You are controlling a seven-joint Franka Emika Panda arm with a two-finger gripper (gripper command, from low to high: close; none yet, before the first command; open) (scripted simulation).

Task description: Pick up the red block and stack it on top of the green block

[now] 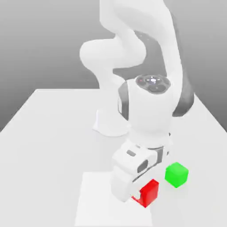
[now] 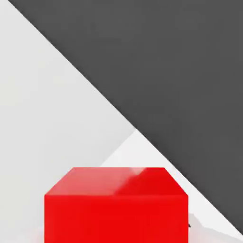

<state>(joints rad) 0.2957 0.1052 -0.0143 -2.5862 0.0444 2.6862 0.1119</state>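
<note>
Red block (image 1: 149, 193) sits flat on the white table (image 1: 48, 133), a cube with no long axis, one corner toward camera; gripper (image 1: 133, 195) low against it, finger state can't tell; green block (image 1: 176, 174) near, apart, on the exterior view's right.

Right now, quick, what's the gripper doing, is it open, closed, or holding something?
Gripper: cannot be told. It is down at the red block.
</note>
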